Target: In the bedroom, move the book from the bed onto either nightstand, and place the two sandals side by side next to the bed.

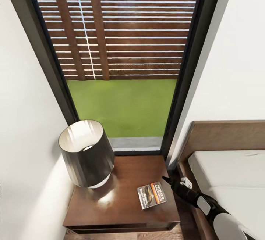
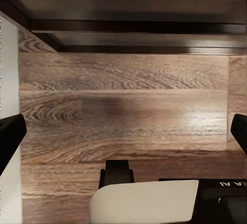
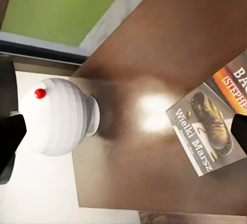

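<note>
Count: one book (image 1: 151, 194) lay on one nightstand (image 1: 121, 210); one lamp (image 1: 86, 153) stood on the same surface. One bed (image 1: 228, 166) was beside it, with one headboard (image 1: 224, 135). One tall black-framed window (image 1: 125, 60) was behind. One gripper (image 1: 166, 179) was in the head view, on one arm (image 1: 206, 205). No sandals were in frame: zero counted.

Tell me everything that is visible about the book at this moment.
The book is a thin paperback lying flat, cover up, on the dark brown nightstand, near its front right part. Its cover shows a boot picture, an orange band and white lettering, "Wielki Marsz" readable in the right wrist view. It lies apart from the lamp. The right gripper is close beside it, not holding it.
</note>
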Robot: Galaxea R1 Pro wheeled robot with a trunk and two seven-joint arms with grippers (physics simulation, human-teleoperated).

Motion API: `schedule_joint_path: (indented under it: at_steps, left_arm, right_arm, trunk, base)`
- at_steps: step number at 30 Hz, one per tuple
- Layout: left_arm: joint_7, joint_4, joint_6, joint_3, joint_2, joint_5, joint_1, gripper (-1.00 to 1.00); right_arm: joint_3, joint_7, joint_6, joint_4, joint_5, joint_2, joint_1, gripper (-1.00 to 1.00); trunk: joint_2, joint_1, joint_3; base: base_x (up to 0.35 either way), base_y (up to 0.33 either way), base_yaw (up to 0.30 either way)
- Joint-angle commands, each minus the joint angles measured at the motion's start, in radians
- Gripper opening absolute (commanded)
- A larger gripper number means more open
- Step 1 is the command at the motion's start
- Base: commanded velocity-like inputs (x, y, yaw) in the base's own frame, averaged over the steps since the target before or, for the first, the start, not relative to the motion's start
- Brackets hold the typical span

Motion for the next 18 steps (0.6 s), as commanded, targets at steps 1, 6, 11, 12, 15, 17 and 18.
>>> schedule_joint_path:
  at_steps: [1,6,11,12,15,17,18]
  left_arm:
    - [-0.004,0.001,-0.003,-0.007,0.000,0.011,-0.001,1.00]
    - [-0.004,0.001,-0.003,-0.007,0.000,0.010,0.000,1.00]
    - [-0.004,0.001,-0.002,-0.007,0.000,0.009,0.000,1.00]
    - [-0.004,0.001,-0.002,-0.007,0.000,0.009,0.000,1.00]
    - [-0.004,0.001,-0.002,-0.007,0.000,0.009,-0.001,1.00]
    - [-0.004,0.001,-0.002,-0.007,-0.001,0.009,-0.001,1.00]
    - [-0.004,0.001,-0.002,-0.007,-0.001,0.009,-0.001,1.00]
  right_arm:
    - [-0.002,0.002,0.009,0.000,-0.008,0.000,0.000,1.00]
    - [-0.001,0.003,0.009,0.000,-0.008,0.000,0.000,1.00]
    - [-0.001,0.004,0.009,0.000,-0.008,0.000,0.001,1.00]
    - [-0.001,0.004,0.009,0.000,-0.008,0.001,0.001,1.00]
    - [0.000,0.005,0.009,0.000,-0.007,0.001,0.001,1.00]
    - [0.000,0.005,0.009,0.000,-0.007,0.000,0.001,1.00]
    - [0.000,0.005,0.008,0.000,-0.007,0.000,0.002,1.00]
  trunk:
    - [0.007,-0.004,0.002]
    - [0.042,-0.023,0.018]
    - [0.077,-0.042,0.034]
    - [0.084,-0.046,0.037]
    - [0.105,-0.058,0.046]
    - [0.119,-0.065,0.053]
    - [0.126,-0.069,0.056]
  base:
    - [0.000,0.000,0.000]
    - [0.000,0.000,0.000]
    - [0.000,0.000,0.000]
    - [0.000,0.000,0.000]
    - [0.000,0.000,0.000]
    - [0.000,0.000,0.000]
    - [0.000,0.000,0.000]
